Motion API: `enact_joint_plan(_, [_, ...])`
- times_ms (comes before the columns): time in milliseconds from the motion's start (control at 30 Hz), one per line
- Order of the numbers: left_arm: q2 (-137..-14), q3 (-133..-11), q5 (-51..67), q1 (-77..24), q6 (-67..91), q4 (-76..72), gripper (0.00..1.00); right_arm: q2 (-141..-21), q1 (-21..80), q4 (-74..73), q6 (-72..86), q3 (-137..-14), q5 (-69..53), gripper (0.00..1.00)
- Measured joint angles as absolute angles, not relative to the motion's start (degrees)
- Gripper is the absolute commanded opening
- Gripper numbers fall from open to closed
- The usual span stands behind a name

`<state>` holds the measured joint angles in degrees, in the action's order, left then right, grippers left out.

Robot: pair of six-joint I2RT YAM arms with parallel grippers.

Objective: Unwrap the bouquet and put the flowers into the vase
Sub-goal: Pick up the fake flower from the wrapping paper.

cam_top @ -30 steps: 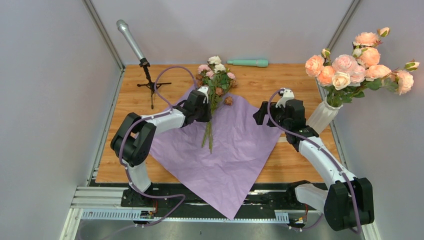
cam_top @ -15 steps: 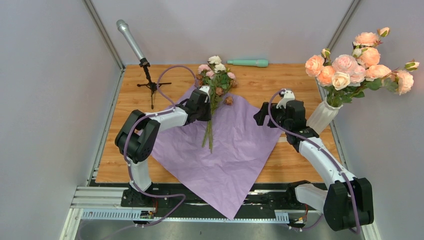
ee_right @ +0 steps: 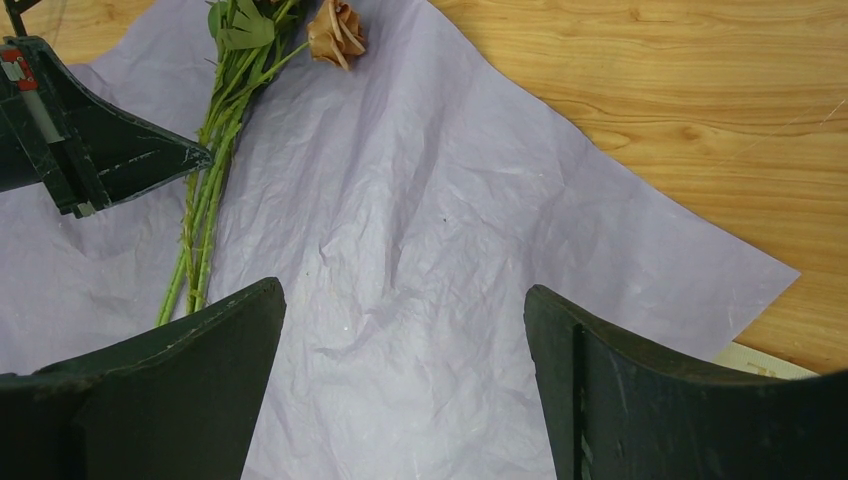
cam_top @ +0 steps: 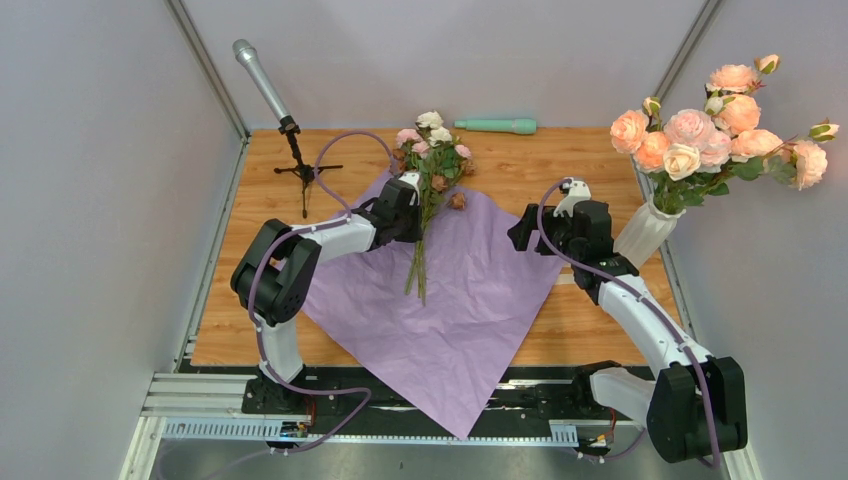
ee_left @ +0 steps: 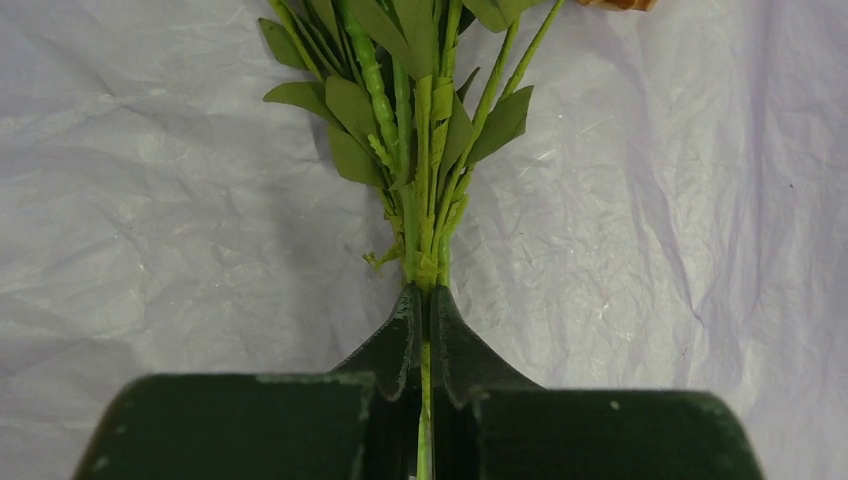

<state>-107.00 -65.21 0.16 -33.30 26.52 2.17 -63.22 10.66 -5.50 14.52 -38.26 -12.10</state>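
Since a second ago the left gripper [ee_left: 425, 300] clamped shut, now pinching the flowers [ee_left: 410, 130] just below the leaves, blooms straight ahead of its tips. I'd lift slow and level so thin stems don't slide. Meanwhile the right gripper [ee_right: 402, 295] hangs spread over the lilac paper [ee_right: 450, 250]; white vase [cam_top: 640, 232] sits just right of it

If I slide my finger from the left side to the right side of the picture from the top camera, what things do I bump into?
microphone → flowers → mint-green cylinder → white vase
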Motion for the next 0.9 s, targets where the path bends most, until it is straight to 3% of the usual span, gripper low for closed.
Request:
enact_joint_plan(367, [-105.8,-64.4,4.0,-33.3,26.6,-0.2,0.00,-62.8,10.3,-5.5,14.7,-38.3,-12.1,0.90])
enact_joint_plan(900, [-93.1,-58.4,8.1,-33.3,30.6,-6.3,0.00,-60.4,10.3,-5.7,17.1,-38.3,-15.6,0.91])
